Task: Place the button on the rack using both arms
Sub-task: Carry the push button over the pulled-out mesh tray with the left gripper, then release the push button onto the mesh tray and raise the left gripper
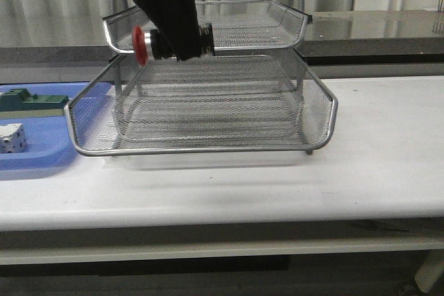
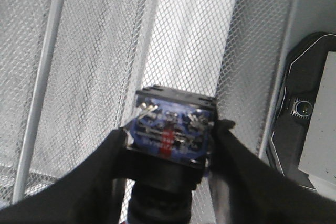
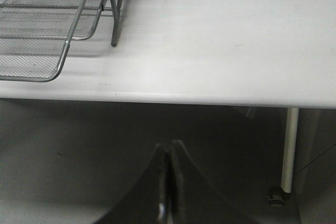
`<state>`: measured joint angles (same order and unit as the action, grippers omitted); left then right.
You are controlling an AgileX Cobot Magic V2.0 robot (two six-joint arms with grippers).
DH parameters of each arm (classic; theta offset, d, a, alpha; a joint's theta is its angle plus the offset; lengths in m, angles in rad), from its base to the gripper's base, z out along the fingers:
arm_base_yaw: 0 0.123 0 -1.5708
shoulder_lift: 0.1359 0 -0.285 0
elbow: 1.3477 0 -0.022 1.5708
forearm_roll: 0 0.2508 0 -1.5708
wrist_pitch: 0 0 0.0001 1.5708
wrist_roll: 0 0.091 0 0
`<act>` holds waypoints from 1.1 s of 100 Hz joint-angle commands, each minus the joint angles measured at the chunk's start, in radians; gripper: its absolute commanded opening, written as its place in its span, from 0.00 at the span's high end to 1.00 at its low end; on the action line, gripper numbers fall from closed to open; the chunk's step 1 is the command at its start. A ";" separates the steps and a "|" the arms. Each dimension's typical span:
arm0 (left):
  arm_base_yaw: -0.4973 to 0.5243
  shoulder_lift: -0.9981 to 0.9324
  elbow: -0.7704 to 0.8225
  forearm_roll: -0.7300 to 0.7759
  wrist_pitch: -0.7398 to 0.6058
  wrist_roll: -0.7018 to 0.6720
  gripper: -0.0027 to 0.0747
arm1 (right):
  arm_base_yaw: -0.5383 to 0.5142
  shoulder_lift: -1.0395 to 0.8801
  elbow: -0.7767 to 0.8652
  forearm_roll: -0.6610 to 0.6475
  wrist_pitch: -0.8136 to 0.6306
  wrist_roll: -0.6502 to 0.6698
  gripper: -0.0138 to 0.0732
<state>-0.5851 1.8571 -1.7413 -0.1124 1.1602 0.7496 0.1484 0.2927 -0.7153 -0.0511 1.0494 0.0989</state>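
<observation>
The button (image 1: 149, 44), red mushroom head pointing left, hangs in my left gripper (image 1: 177, 39) just above the front left part of the wire-mesh rack (image 1: 208, 145), in front of the top tier. In the left wrist view its blue rear block (image 2: 170, 129) sits clamped between both black fingers (image 2: 105, 166), with mesh beneath. My right gripper (image 3: 169, 148) is shut and empty, held high out past the table's front edge, off the rack's right corner (image 3: 47, 74). It does not show in the front view.
A blue plastic tray (image 1: 41, 157) lies at the left with a green block (image 1: 24, 100) and a white cube-like part (image 1: 12, 138) on it. A table leg (image 3: 290, 150) stands near the right gripper. White tabletop (image 1: 374, 150) extends right of the rack.
</observation>
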 commanded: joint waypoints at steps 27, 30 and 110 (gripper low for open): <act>-0.007 0.046 -0.024 0.000 -0.057 0.005 0.64 | -0.001 0.012 -0.030 -0.013 -0.065 -0.001 0.92; -0.007 0.046 -0.026 0.000 -0.057 0.005 0.58 | -0.001 0.012 -0.030 -0.013 -0.065 -0.001 0.92; 0.071 -0.135 -0.032 0.000 0.023 -0.182 0.30 | -0.001 0.012 -0.030 -0.013 -0.065 -0.001 0.92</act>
<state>-0.5459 1.8200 -1.7370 -0.1004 1.2008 0.6139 0.1484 0.2927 -0.7153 -0.0511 1.0494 0.0989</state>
